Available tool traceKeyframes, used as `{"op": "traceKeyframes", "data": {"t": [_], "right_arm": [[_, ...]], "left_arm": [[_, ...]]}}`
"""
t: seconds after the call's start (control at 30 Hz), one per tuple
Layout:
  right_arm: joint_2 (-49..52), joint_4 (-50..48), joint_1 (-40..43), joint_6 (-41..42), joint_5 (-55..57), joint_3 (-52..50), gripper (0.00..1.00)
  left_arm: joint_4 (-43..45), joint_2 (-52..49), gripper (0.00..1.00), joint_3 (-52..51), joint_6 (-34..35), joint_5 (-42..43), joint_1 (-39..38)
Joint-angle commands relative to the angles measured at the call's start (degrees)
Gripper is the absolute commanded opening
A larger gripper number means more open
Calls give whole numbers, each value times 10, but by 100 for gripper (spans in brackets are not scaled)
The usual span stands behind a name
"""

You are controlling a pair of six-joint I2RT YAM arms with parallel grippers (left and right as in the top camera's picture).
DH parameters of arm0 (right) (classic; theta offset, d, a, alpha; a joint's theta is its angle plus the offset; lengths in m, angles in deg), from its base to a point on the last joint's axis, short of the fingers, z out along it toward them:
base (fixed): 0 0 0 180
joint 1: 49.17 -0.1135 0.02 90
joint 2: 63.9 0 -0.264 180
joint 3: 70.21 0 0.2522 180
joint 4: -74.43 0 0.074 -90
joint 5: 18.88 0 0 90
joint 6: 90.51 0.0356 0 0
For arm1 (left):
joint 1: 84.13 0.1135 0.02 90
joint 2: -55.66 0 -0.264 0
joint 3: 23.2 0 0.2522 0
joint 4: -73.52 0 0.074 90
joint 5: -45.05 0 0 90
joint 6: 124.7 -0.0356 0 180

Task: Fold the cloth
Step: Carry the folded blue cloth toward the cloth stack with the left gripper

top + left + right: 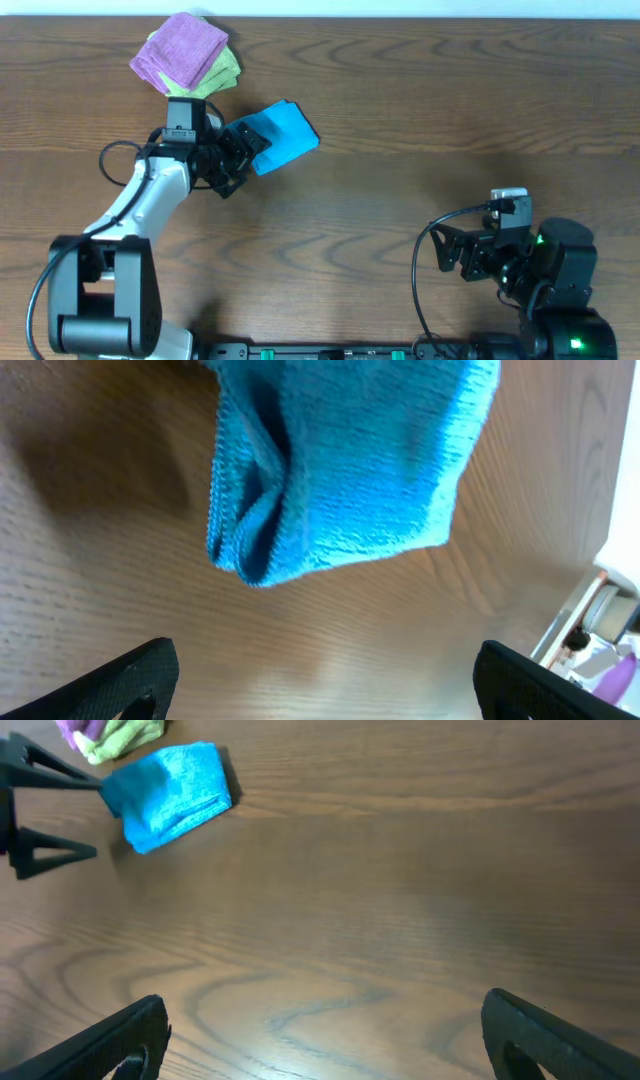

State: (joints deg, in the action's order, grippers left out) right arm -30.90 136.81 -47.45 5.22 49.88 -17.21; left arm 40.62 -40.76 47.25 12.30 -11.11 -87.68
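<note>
Cloth (pixel 170 795) folded, lying upper left on table (pixel 400 920).

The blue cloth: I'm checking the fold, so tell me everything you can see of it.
The cloth is bright sky-blue, plain, terry-like. It lies folded into a compact rectangle, layers showing at one end, flat on the wooden table, turned diagonally, apart from the purple cloth and yellow-green cloth. The open left gripper is right at its end, not closed on it; whether a finger touches it cannot be told.
</note>
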Motion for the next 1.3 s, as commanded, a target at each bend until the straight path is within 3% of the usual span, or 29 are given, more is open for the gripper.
{"op": "traceKeyframes", "data": {"t": [0.0,0.93,1.1,1.13,1.17,1.2,1.23,1.27], "right_arm": [[-1,1,5,24,-6,-3,99],[-1,5,5,24,-6,-3,99],[-1,5,5,24,-6,-3,99],[-1,5,5,24,-6,-3,99],[-1,5,5,24,-6,-3,99],[-1,5,5,24,-6,-3,99],[-1,5,5,24,-6,-3,99],[-1,5,5,24,-6,-3,99]], "left_arm": [[7,-22,95,-5,15,-14,-2],[156,-143,100,-5,99,-22,-25],[195,-177,67,-5,98,-18,-30],[206,-183,51,-5,98,-18,-30],[219,-186,27,-5,97,-15,-30],[231,-186,13,-5,95,-14,-30],[241,-186,6,-5,96,-12,-30],[256,-186,6,-4,95,-6,-30]]}}
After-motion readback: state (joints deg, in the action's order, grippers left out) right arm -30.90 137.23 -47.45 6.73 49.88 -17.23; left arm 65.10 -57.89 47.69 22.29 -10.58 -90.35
